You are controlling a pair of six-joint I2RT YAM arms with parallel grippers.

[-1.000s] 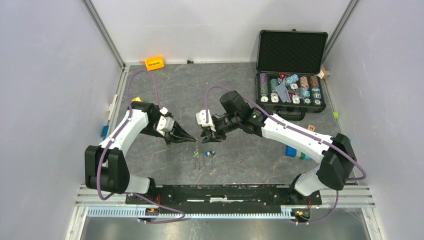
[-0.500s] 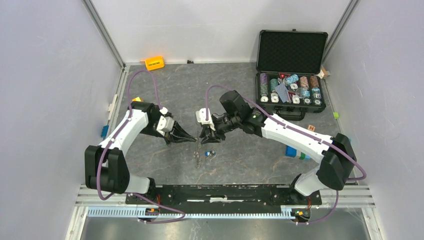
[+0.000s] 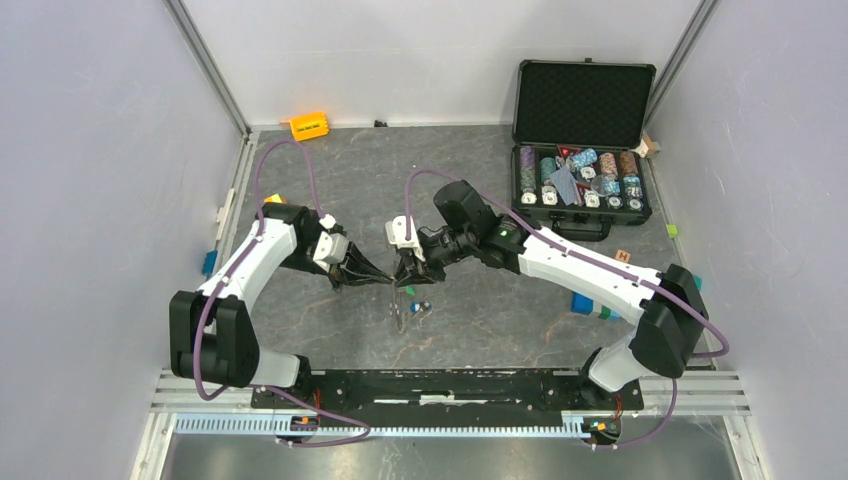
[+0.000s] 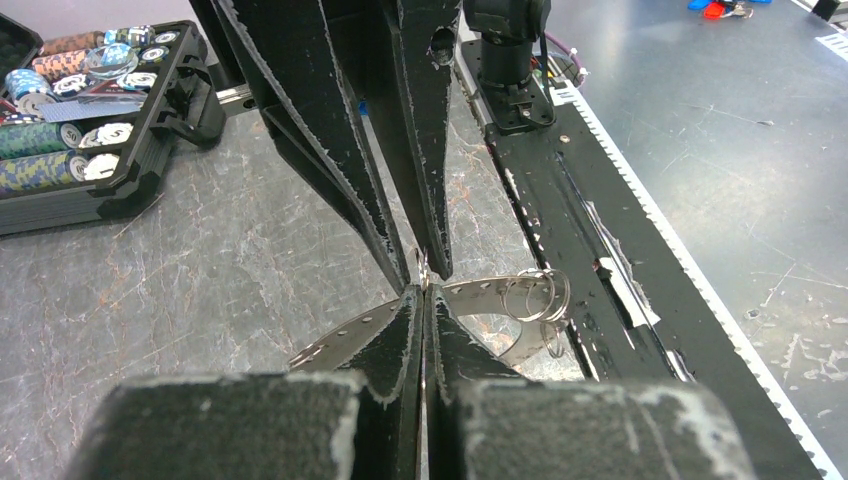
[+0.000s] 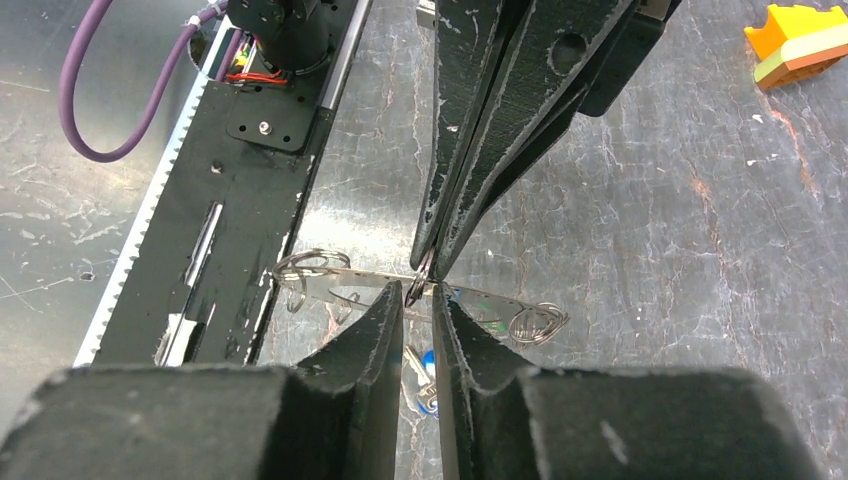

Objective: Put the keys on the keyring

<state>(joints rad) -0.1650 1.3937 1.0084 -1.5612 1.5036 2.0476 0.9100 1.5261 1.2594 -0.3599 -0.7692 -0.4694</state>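
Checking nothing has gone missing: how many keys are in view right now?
2. A green-headed key shows near the middle of the table; a blue-headed key lies just beside it, toward the near edge. More may be hidden.

L grip + R grip: tip-to-tip | blue key: just beside | chip case: far R

arms: white links, black joints
cables: purple, along each arm
fingers: black, tapered, pale scuffed edges
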